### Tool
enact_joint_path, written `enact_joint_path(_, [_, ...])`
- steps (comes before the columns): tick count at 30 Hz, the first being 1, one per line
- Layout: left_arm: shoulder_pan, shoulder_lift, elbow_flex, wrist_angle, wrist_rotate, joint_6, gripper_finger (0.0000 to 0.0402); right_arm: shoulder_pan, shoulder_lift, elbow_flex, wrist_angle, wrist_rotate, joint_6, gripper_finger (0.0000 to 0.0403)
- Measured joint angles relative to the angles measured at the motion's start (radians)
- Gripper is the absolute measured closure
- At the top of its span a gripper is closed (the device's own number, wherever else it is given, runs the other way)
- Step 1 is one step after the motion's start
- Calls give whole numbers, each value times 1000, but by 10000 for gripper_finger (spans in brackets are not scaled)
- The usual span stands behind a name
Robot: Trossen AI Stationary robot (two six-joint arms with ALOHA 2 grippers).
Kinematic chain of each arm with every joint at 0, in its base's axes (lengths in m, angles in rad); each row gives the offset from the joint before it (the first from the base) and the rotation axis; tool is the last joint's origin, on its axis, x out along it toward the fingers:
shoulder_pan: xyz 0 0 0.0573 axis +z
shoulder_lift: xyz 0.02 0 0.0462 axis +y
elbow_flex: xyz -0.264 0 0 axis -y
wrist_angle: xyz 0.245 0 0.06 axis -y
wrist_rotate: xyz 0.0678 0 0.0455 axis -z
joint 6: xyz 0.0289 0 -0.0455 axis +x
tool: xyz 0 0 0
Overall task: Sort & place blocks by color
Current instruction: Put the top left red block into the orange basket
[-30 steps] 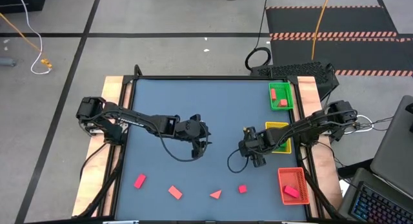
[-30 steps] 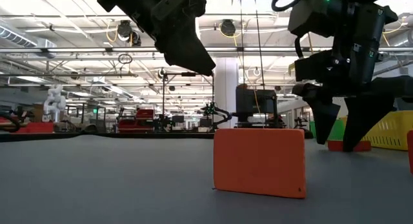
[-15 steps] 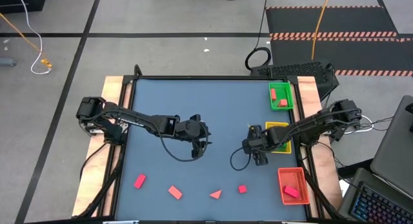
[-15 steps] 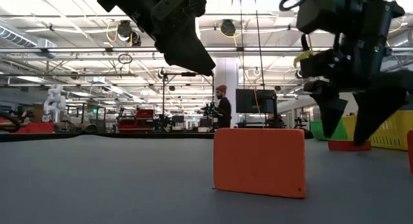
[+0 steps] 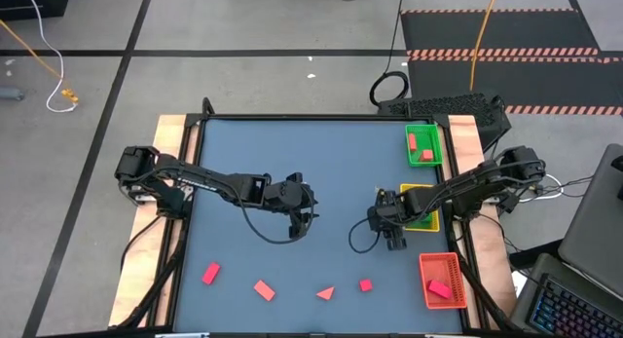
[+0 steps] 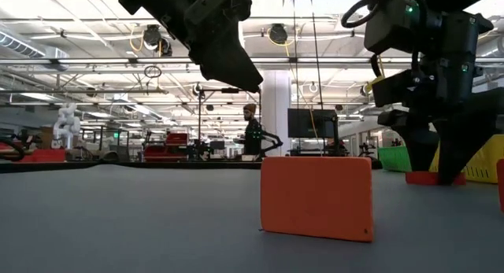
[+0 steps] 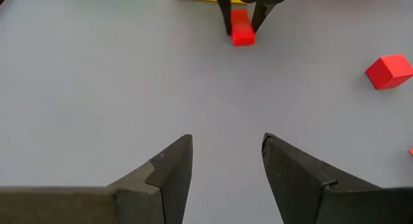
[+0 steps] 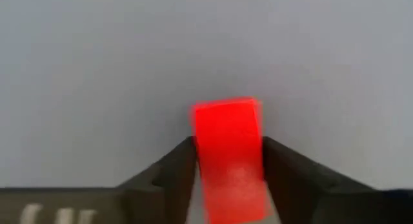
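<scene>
A small red block [image 7: 242, 31] lies on the blue-grey table just left of the yellow tray [image 5: 419, 204]. My right gripper [image 5: 393, 241] stands over it, pointing down, shut on it. My left gripper [image 5: 305, 219] hangs open above the table's middle with nothing between its fingers [image 7: 226, 143]. More red blocks lie flat along the near edge: one [image 5: 210, 273] at the left, an orange-red one [image 5: 264, 290], a triangle [image 5: 325, 293] and a cube [image 5: 365, 285]. My right gripper pinches the red block by its two long side faces [image 8: 200, 153] between its two fingers. The fingers [image 8: 174, 169] come from above, pointing steeply down, and lie along the block. The block's underside [image 6: 429, 179] rests on the table.
A green tray [image 5: 423, 143] with red pieces in it stands at the far right. A red tray [image 5: 443, 278] with a red piece sits at the near right. Wooden rails border the table's left and right sides. A person walks in the room beyond.
My right gripper has shifted a little toward the table's right edge and sunk slightly. Its fingers closed in on the red block. The block has stayed on the table.
</scene>
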Motion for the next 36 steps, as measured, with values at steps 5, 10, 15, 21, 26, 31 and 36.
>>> enact_joint_path(5, [0, 0, 0, 0, 0, 0, 213, 0, -8, 0, 17, -8, -3, 283])
enact_joint_path(10, [0, 0, 0, 0, 0, 0, 213, 8, -50, 29, 5, -5, 19, 283])
enact_joint_path(15, [0, 0, 0, 0, 0, 0, 213, 35, -118, 89, -42, -100, 109, 283])
enact_joint_path(21, [0, 0, 0, 0, 0, 0, 213, 100, -156, 160, -160, -358, 342, 283])
enact_joint_path(26, [0, 0, 0, 0, 0, -2, 213, 195, -187, 196, -261, -519, 571, 283])
enact_joint_path(31, [1, 0, 0, 0, 0, 0, 213, 309, -229, 206, -375, -531, 833, 283])
enact_joint_path(36, [8, 0, 0, 0, 0, 20, 213, 419, -254, 206, -451, -493, 1063, 283])
